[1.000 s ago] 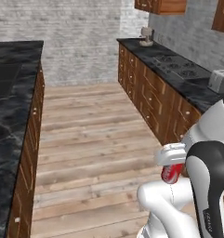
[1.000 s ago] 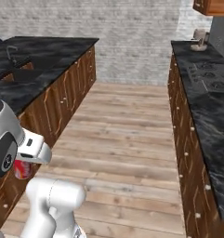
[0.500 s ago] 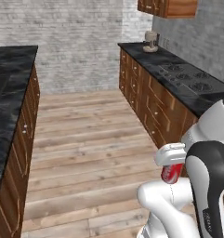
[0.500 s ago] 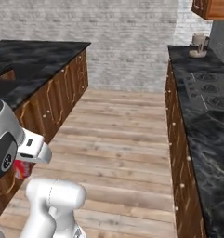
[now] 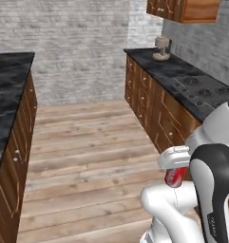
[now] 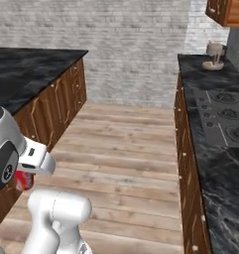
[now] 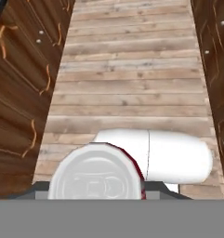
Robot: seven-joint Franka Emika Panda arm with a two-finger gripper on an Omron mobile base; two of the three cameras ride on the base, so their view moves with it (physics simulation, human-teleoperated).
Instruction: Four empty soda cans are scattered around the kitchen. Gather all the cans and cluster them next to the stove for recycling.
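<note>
A red soda can (image 5: 176,178) with a silvery top (image 7: 97,175) hangs low in front of my base over the wood floor, and my gripper (image 5: 174,167) is shut on it. From the right base view the same can (image 6: 23,181) peeks out under the white hand (image 6: 35,158). The stove (image 5: 202,88), a flat black cooktop with round burner grates (image 6: 228,113), sits in the marble counter along the right wall, ahead of the gripper and well above it.
A beige coffee grinder (image 5: 161,48) stands at the far end of the right counter (image 6: 213,168). A black marble island (image 5: 5,90) with wood cabinet fronts (image 6: 56,106) runs along the left. A plank floor aisle (image 5: 87,142) lies between them, ending at a brick wall.
The whole scene has shifted in both base views, so the cameras moved with the base and the right counter and stove are nearer. The can stays held in the shut gripper.
</note>
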